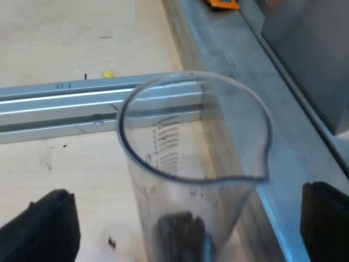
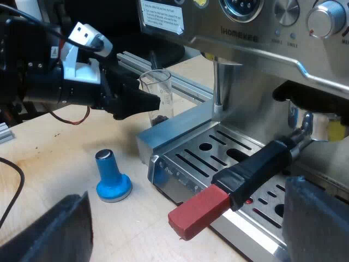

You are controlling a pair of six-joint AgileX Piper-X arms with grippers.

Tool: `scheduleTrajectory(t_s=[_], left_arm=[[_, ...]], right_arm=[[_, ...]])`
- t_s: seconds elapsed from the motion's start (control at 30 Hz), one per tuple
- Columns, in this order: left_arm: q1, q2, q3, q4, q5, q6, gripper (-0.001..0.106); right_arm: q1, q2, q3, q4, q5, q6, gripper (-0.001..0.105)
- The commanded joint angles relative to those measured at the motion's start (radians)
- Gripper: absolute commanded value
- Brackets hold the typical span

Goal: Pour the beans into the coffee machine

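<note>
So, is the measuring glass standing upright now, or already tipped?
Upright. The measuring glass stands straight beside the espresso machine, its mouth upward, and the beans lie at its bottom.

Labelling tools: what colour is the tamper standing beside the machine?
The tamper is blue; right wrist view.

The measuring glass [image 1: 192,173] looks clear and glossy, the espresso machine [image 2: 248,46] brushed metal.

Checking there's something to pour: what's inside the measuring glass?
Dark coffee beans lie low in the measuring glass, seen through its clear wall; above them it is empty. Its base is out of sight, so the amount is unclear.
</note>
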Motion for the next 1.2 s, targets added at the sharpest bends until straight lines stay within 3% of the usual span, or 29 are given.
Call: scheduleTrajectory(t_s=[0.03, 0.37, 0.47, 0.53, 0.63, 0.8, 1.03, 1.2], left_arm=[[-0.006, 0.028, -0.043, -0.021, 0.015, -0.010, 0.083], [-0.006, 0.050, -0.061, -0.021, 0.015, -0.025, 0.082], [-0.006, 0.050, -0.061, -0.021, 0.015, -0.025, 0.069], [-0.006, 0.050, -0.061, -0.014, 0.015, -0.025, 0.052], [-0.006, 0.050, -0.061, -0.014, 0.015, -0.025, 0.038], [-0.006, 0.050, -0.061, -0.014, 0.015, -0.025, 0.027], [-0.006, 0.038, -0.061, -0.009, 0.054, -0.032, 0.025], [-0.006, -0.053, -0.061, 0.028, 0.082, -0.032, 0.025]], right_arm=[[0.003, -0.006, -0.001, -0.009, -0.002, -0.003, 0.072], [0.003, -0.006, -0.001, -0.009, -0.002, -0.003, 0.072], [0.003, -0.006, -0.001, -0.009, -0.002, -0.003, 0.072], [0.003, -0.006, -0.001, -0.009, -0.002, -0.003, 0.072], [0.003, -0.006, -0.001, -0.009, -0.002, -0.003, 0.072], [0.003, -0.006, -0.001, -0.009, -0.002, -0.003, 0.072], [0.003, -0.006, -0.001, -0.006, -0.002, -0.003, 0.072], [0.003, -0.006, -0.001, 0.021, -0.002, -0.003, 0.072]])
